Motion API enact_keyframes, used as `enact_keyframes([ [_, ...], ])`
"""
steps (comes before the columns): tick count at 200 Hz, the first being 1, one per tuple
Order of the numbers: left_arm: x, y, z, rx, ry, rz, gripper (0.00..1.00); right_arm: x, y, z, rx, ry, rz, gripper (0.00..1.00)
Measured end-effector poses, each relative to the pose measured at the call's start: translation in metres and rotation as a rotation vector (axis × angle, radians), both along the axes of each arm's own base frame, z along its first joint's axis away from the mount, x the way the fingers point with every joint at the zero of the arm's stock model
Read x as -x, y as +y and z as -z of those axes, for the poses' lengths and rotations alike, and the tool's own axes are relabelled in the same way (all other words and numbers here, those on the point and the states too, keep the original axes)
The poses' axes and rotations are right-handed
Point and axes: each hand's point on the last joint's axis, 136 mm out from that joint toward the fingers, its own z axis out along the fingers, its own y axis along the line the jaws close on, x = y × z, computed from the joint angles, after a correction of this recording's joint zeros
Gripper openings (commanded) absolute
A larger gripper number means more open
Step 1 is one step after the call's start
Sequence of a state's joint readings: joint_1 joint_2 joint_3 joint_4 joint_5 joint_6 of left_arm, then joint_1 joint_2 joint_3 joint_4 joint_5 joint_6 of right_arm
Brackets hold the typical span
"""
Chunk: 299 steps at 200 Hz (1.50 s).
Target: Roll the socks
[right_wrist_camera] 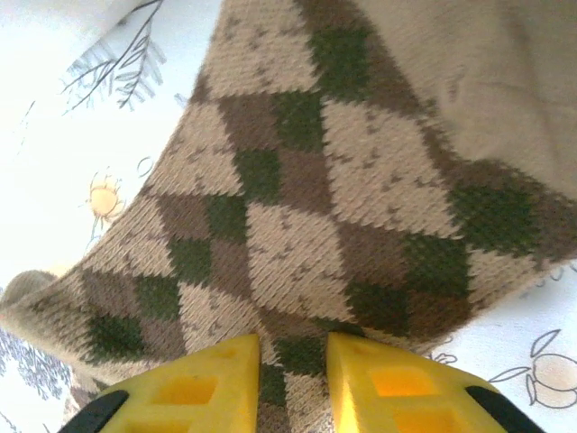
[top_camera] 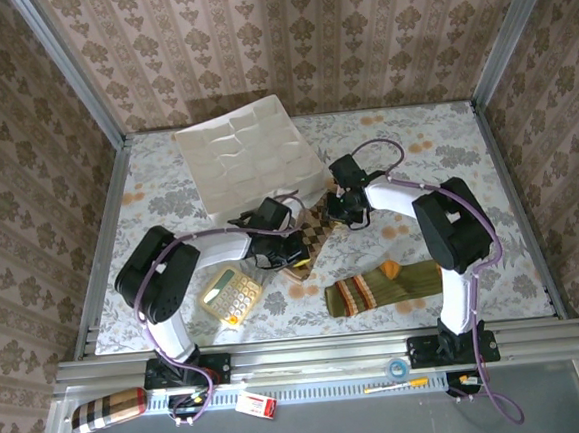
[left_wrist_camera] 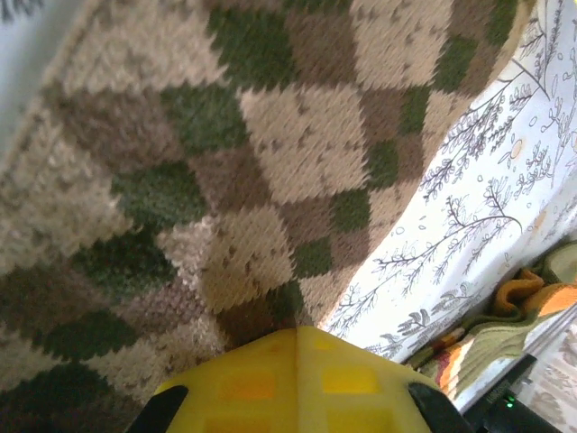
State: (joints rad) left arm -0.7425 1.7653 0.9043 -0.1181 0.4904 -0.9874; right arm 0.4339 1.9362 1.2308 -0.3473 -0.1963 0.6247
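Observation:
The brown-and-tan argyle sock (top_camera: 314,233) lies stretched between my two grippers at mid-table. My left gripper (top_camera: 290,251) is at its near end; in the left wrist view the yellow fingers (left_wrist_camera: 361,379) meet tip to tip at the left gripper (left_wrist_camera: 297,332), with the argyle sock (left_wrist_camera: 297,135) beyond them. My right gripper (top_camera: 335,211) is at the far end. In the right wrist view the right gripper (right_wrist_camera: 293,341) holds a narrow gap that the argyle sock (right_wrist_camera: 297,207) fills. The olive green sock (top_camera: 385,287) with its striped cuff lies flat near the right arm's base, and its edge shows in the left wrist view (left_wrist_camera: 491,347).
A yellow calculator (top_camera: 228,293) lies beside the left arm. A white moulded sheet (top_camera: 250,154) rests at the back, tilted. Patterned walls and metal posts close in the table. A plaid roll (top_camera: 108,409) and small items sit below the front rail.

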Motion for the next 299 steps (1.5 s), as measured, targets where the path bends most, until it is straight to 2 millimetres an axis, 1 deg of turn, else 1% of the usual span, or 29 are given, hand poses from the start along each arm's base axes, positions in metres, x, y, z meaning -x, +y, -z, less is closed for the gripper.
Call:
enact_keyframes([
  [13, 0.002, 0.002, -0.003, 0.007, 0.012, -0.011, 0.08, 0.006, 0.001, -0.008, 0.02, -0.038, -0.056, 0.36],
  [26, 0.001, 0.004, -0.012, 0.026, 0.004, -0.029, 0.1, 0.021, -0.001, -0.027, 0.039, -0.1, -0.119, 0.4],
  [38, -0.003, 0.007, -0.027, 0.051, -0.014, -0.055, 0.13, 0.037, -0.003, -0.055, 0.045, -0.186, -0.179, 0.44],
  [43, -0.006, 0.009, -0.036, 0.069, -0.026, -0.073, 0.13, 0.043, -0.003, -0.067, 0.045, -0.23, -0.207, 0.48],
  [47, -0.009, 0.011, -0.042, 0.081, -0.037, -0.085, 0.14, 0.048, -0.002, -0.077, 0.047, -0.266, -0.225, 0.49],
  [49, -0.009, 0.012, -0.043, 0.084, -0.037, -0.09, 0.14, 0.048, -0.003, -0.079, 0.052, -0.276, -0.234, 0.49],
  [51, -0.012, 0.014, -0.049, 0.095, -0.05, -0.101, 0.14, 0.053, -0.002, -0.088, 0.046, -0.305, -0.247, 0.5],
  [54, -0.014, 0.015, -0.052, 0.101, -0.055, -0.112, 0.15, 0.055, -0.002, -0.092, 0.049, -0.32, -0.254, 0.5],
  [60, -0.02, 0.019, -0.061, 0.118, -0.071, -0.136, 0.15, 0.064, 0.002, -0.108, 0.051, -0.39, -0.296, 0.5],
  [66, -0.025, 0.025, -0.07, 0.132, -0.087, -0.162, 0.15, 0.073, 0.006, -0.117, 0.061, -0.443, -0.338, 0.51],
  [72, -0.03, 0.031, -0.077, 0.143, -0.1, -0.184, 0.15, 0.084, 0.013, -0.123, 0.066, -0.486, -0.391, 0.52],
  [79, -0.036, 0.037, -0.084, 0.152, -0.114, -0.209, 0.15, 0.098, 0.023, -0.125, 0.08, -0.529, -0.458, 0.52],
  [91, -0.043, 0.049, -0.093, 0.159, -0.127, -0.248, 0.15, 0.124, 0.042, -0.117, 0.102, -0.575, -0.587, 0.52],
  [101, -0.045, 0.057, -0.096, 0.157, -0.129, -0.269, 0.15, 0.146, 0.056, -0.102, 0.139, -0.599, -0.706, 0.53],
  [103, -0.045, 0.058, -0.096, 0.157, -0.129, -0.271, 0.15, 0.148, 0.057, -0.101, 0.145, -0.605, -0.719, 0.53],
  [109, -0.044, 0.063, -0.095, 0.152, -0.123, -0.281, 0.16, 0.165, 0.065, -0.087, 0.175, -0.607, -0.803, 0.54],
  [116, -0.042, 0.067, -0.093, 0.145, -0.114, -0.287, 0.16, 0.174, 0.069, -0.078, 0.204, -0.613, -0.857, 0.55],
  [118, -0.041, 0.068, -0.092, 0.143, -0.112, -0.287, 0.16, 0.177, 0.071, -0.073, 0.223, -0.612, -0.886, 0.55],
  [132, -0.031, 0.078, -0.083, 0.119, -0.083, -0.299, 0.16, 0.186, 0.083, -0.054, 0.296, -0.628, -0.981, 0.56],
  [156, -0.016, 0.094, -0.068, 0.085, -0.034, -0.324, 0.17, 0.186, 0.088, -0.026, 0.416, -0.641, -1.08, 0.56],
  [169, -0.011, 0.102, -0.063, 0.075, -0.018, -0.341, 0.17, 0.185, 0.091, -0.016, 0.468, -0.641, -1.122, 0.55],
  [194, -0.01, 0.112, -0.061, 0.076, -0.01, -0.371, 0.17, 0.172, 0.105, -0.009, 0.538, -0.675, -1.155, 0.53],
  [211, -0.013, 0.117, -0.062, 0.081, -0.012, -0.39, 0.17, 0.163, 0.111, -0.007, 0.581, -0.699, -1.155, 0.52],
  [222, -0.015, 0.12, -0.063, 0.082, -0.012, -0.4, 0.17, 0.158, 0.114, -0.006, 0.602, -0.709, -1.157, 0.5],
  [243, -0.014, 0.121, -0.062, 0.083, -0.008, -0.402, 0.18, 0.153, 0.118, -0.002, 0.628, -0.712, -1.166, 0.39],
  [252, -0.013, 0.121, -0.061, 0.083, -0.003, -0.402, 0.18, 0.152, 0.119, 0.0, 0.63, -0.709, -1.165, 0.32],
  [260, -0.013, 0.122, -0.06, 0.083, -0.001, -0.405, 0.18, 0.152, 0.119, 0.001, 0.628, -0.706, -1.162, 0.28],
  [271, -0.013, 0.123, -0.06, 0.083, 0.002, -0.408, 0.18, 0.153, 0.12, 0.002, 0.631, -0.705, -1.166, 0.19],
  [299, -0.012, 0.124, -0.059, 0.079, 0.009, -0.41, 0.18, 0.154, 0.118, 0.003, 0.62, -0.687, -1.149, 0.04],
])
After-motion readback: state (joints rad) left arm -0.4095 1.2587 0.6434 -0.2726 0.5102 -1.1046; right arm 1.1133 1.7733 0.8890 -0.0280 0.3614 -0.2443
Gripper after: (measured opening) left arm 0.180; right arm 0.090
